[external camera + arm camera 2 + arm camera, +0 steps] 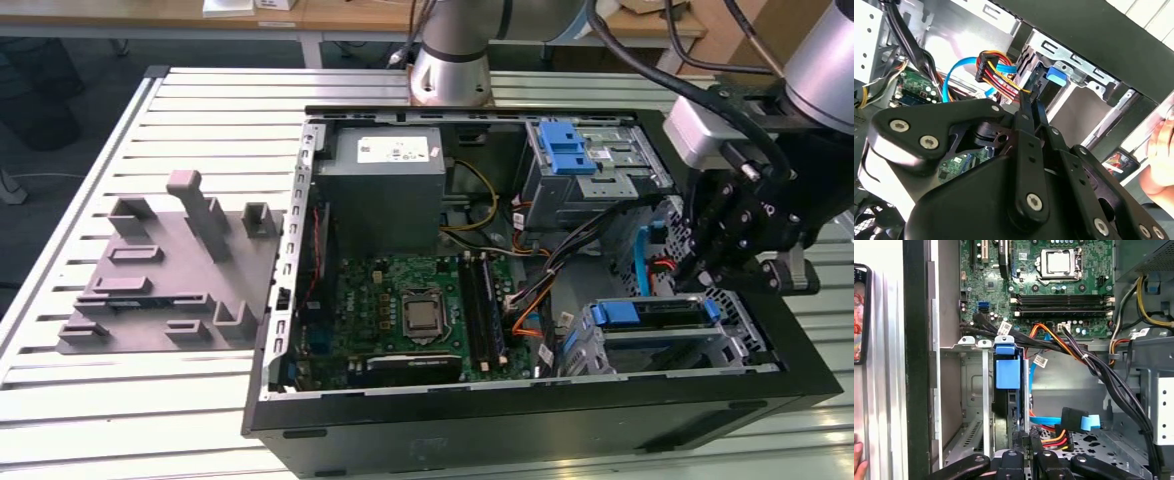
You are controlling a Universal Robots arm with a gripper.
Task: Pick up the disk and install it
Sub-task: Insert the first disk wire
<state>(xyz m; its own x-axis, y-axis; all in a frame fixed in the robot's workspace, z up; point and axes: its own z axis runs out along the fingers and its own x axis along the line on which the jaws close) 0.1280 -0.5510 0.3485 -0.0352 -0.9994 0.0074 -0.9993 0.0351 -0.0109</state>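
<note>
Slatted metal table (200,400) carried the open computer case (534,420), where the gripper (1024,452), fingers nearly together, gripped the disk (1006,390) edge at 4 o'clock.

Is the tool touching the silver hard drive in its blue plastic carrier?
Cannot tell. In the first wrist view the tool overlaps the silver hard drive, hiding any contact.

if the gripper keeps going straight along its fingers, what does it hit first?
Most likely the disk in its blue carrier, standing on edge in the drive cage. In the first wrist view the gripper points straight at its near edge. Depth is unclear, so contact may already exist.
</note>
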